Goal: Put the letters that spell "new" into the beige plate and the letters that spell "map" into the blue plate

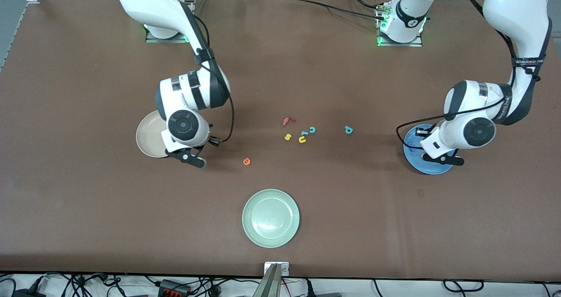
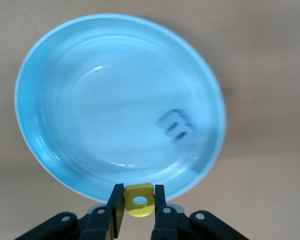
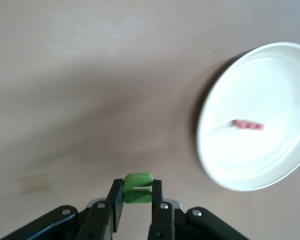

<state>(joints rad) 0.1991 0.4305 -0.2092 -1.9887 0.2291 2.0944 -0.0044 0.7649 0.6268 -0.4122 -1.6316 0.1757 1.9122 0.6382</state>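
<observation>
hidden: round shallow cream-beige plate [image 1: 149,135] partly covered by the right arm in the front view; round shallow bright blue plate [image 1: 416,163] partly covered by the left arm; both held letters unseen from the front
hard to make out: pinkish-red foam w [image 3: 249,125] is blurred in the right wrist view, lies in the beige plate
left gripper [image 2: 139,202]: up in the air over the blue plate's rim, fingers pinched tight on a small yellow foam a [image 2: 139,200]
right gripper [image 3: 137,192]: over bare desk just beside the beige plate, fingers clamped on a small green foam n [image 3: 138,186]
blue foam m [image 2: 176,126]: lies flat in the blue plate, near its wall
orange foam e [image 1: 246,161]: alone on the desk, between the beige plate and the middle cluster, nearer the front camera than the cluster
teal foam p [image 1: 348,130]: on the desk between the cluster and the blue plate, apart from both
cluster mid-desk: dark red f [image 1: 288,121], yellow s [image 1: 287,136], yellow u [image 1: 302,139], teal l [image 1: 303,133], teal c [image 1: 312,129], close together
pale green plate [image 1: 271,218]: round, glossy, near the desk's front edge, middle
desk [image 1: 87,200]: brown matte surface
plates: beige toward the right arm's end, blue toward the left arm's end
</observation>
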